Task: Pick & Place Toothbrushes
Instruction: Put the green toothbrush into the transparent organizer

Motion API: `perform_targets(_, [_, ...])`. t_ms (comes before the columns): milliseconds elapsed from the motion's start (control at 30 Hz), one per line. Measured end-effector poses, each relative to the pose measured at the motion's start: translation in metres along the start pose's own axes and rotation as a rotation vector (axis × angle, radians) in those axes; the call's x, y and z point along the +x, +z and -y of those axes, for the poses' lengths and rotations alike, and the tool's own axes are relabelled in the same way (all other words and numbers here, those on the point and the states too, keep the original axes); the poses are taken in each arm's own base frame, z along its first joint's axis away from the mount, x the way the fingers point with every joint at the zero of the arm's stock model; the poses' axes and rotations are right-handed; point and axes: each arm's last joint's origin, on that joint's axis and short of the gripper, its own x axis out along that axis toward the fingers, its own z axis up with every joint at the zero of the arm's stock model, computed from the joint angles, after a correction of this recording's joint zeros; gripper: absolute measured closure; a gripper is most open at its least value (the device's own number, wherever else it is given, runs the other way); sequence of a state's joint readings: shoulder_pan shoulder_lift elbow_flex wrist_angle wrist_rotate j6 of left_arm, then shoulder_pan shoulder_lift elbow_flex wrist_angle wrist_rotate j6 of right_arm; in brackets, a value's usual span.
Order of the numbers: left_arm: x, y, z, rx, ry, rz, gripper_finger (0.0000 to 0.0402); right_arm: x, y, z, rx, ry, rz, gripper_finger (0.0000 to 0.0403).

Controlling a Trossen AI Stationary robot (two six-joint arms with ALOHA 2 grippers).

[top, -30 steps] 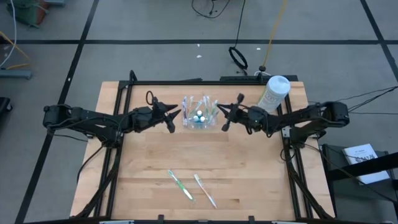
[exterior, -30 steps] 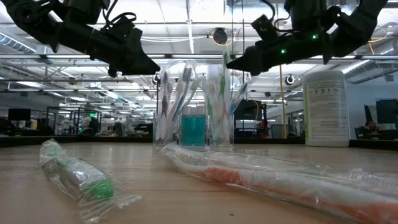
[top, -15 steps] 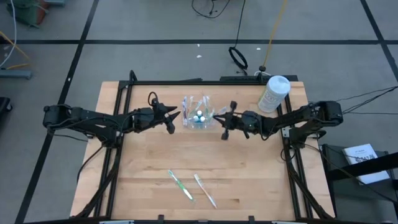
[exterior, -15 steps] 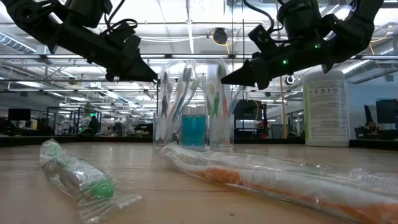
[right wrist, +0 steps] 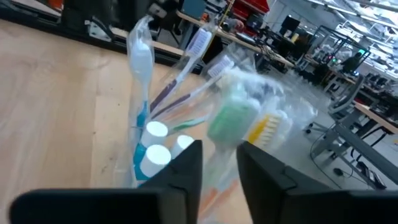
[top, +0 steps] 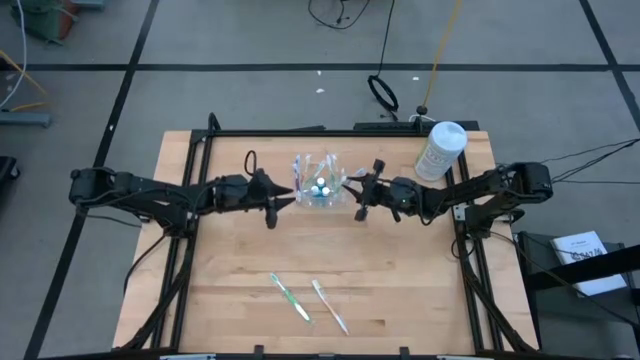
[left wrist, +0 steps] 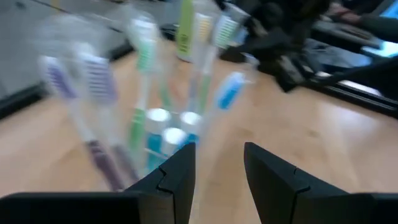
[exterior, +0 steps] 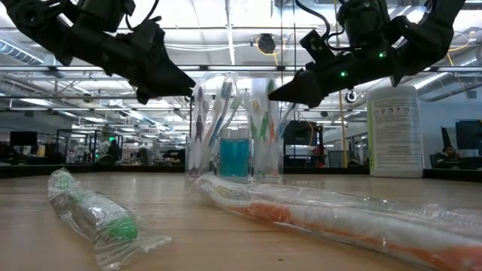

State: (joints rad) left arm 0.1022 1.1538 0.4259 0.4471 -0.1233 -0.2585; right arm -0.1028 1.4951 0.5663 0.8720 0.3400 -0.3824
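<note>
The brushes [top: 318, 176] stand bunched in a clear cup [top: 320, 195] at the table's 12 o'clock, so the right gripper [top: 360, 196], jaws opening after letting go of one, should back away, while the left gripper [top: 280, 198], part open, sets off toward the two lying on the table.

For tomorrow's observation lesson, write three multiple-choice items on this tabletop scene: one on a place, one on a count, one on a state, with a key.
1. Where is the white canister?
A. far right corner of the table
B. near left corner
C. table centre

2. How many wrapped toothbrushes lie flat near the front edge?
A. none
B. two
C. five

3. How do the toothbrushes in the clear holder stand?
A. flat
B. upright, heads up
C. scattered outside it

Key: 1 A, the high view shows it by the right arm; 2 B, two lie side by side; 3 B, the low view shows their heads above the holder's rim.
</note>
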Motion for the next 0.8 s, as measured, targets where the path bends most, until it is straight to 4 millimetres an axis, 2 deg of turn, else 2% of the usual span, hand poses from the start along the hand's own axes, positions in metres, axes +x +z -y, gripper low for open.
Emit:
perform_targets(267, [-0.004,-0.001,0.023,0.068,-0.188,0.012,0.0261,-0.001,0.007,0.004,0.028,-0.032,0.07,0.0236])
perform_targets(500, [-0.011,-0.007,0.049,0.106,-0.403,-0.014,0.0261,-0.008,0.022,0.013,0.055,-0.06,0.14,0.0215])
perform_targets(800, [-0.022,-0.017,0.075,-0.183,-0.47,-0.117,0.0261,-0.032,0.05,0.026,0.096,-0.08,0.259,0.0221])
